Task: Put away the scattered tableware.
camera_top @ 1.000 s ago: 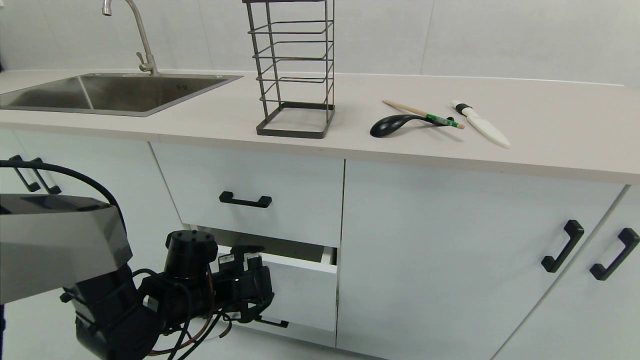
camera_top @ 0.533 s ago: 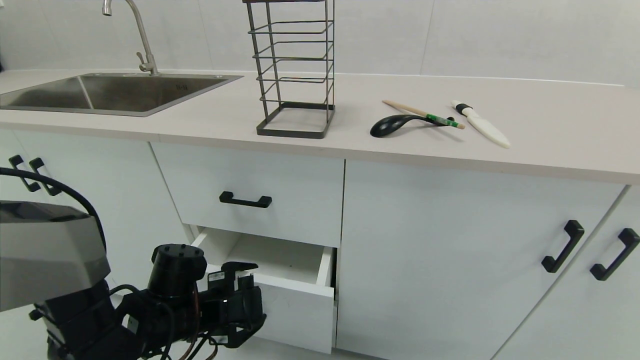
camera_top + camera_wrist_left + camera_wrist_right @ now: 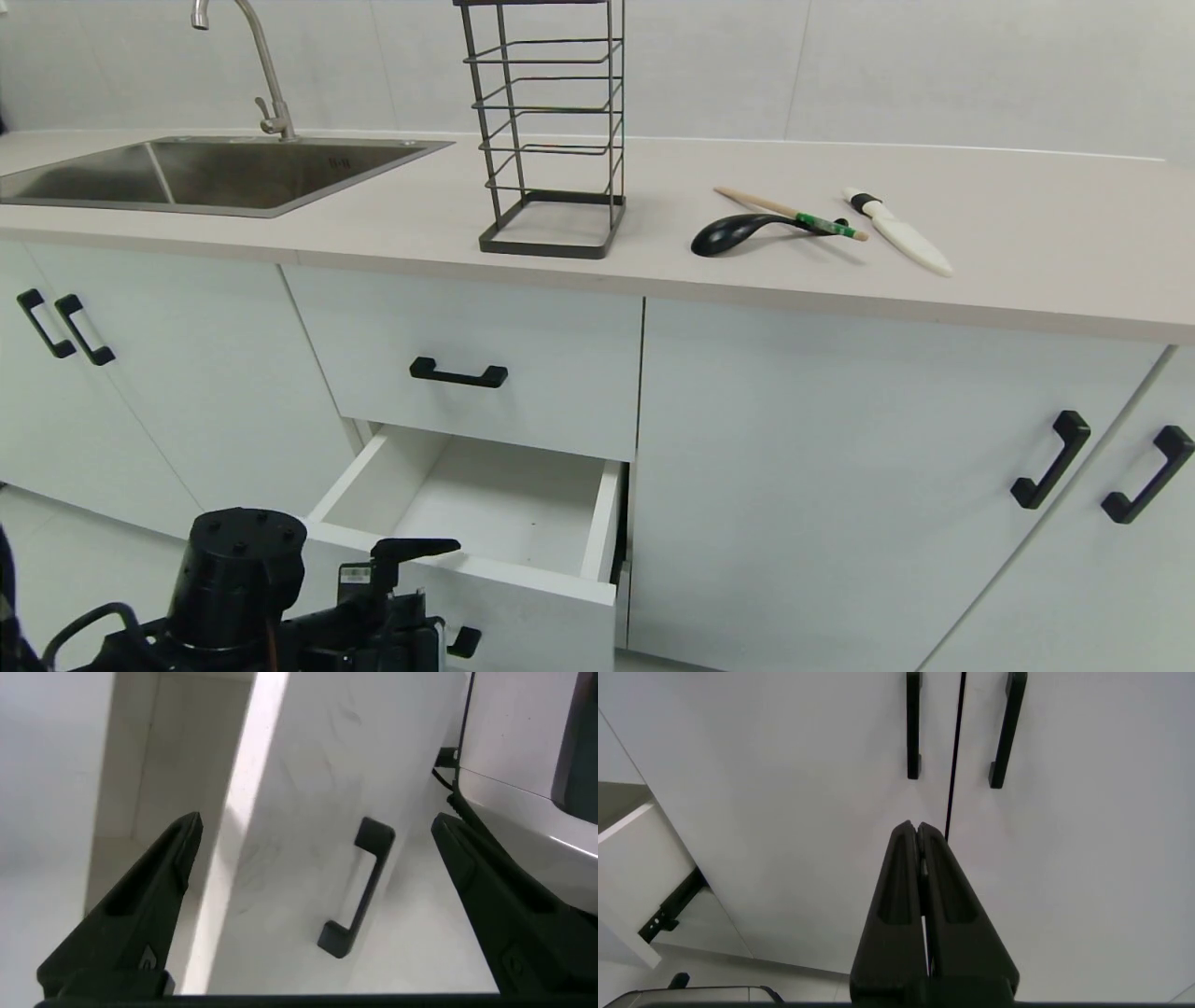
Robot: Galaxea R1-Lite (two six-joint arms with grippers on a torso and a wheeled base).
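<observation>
Lower drawer open; tableware on the counter; left claw released, right claw clenched on nothing.

Lower drawer (image 3: 485, 565) stands out from the cabinet below the closed upper drawer (image 3: 467, 355), its inside bare; left gripper (image 3: 316, 826) low in front of the drawer front, fingers spread wide, the black drawer handle (image 3: 360, 887) between them and touching neither; right gripper (image 3: 917, 831) has its fingers pressed together with nothing between them, pointing at white cabinet doors (image 3: 1064, 859); black spoon (image 3: 738, 231) lies on the countertop (image 3: 1027, 233) right of the wire rack (image 3: 551, 131); wooden chopstick (image 3: 789, 213) lies slanted over the spoon's handle; white knife (image 3: 901, 233) just beside them, farther right; sink (image 3: 215, 168) and faucet (image 3: 252, 56) at the counter's left end.
</observation>
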